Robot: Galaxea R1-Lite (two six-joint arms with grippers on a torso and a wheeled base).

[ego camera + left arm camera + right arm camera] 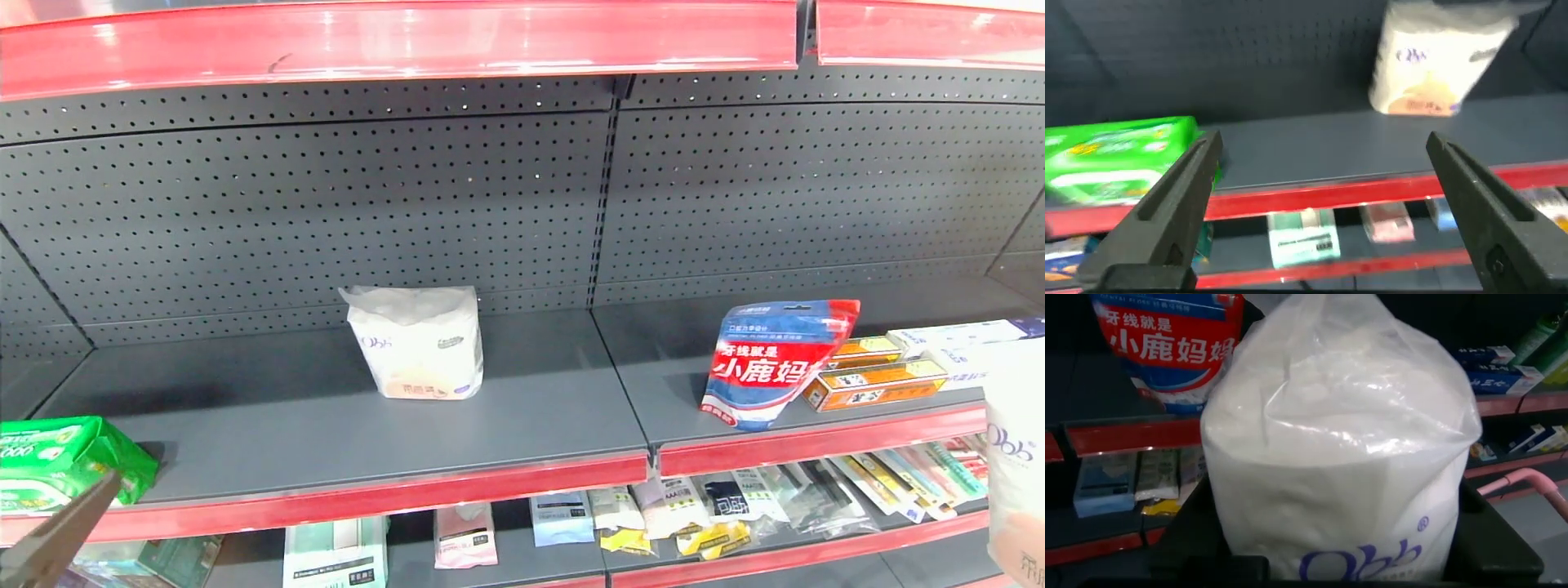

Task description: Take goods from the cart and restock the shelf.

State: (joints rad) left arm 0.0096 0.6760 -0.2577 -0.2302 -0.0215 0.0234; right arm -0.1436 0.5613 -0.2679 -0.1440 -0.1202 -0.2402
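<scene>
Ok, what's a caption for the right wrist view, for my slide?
Right hand gripping a white plastic-wrapped pack in front of the shelf, where a blue-and-red pouch stands.

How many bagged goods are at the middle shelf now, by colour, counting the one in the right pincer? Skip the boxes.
White packs: 2, one standing on the shelf, one held
Green pack: 1
Blue-and-red pouch: 1
Total: 4
</scene>
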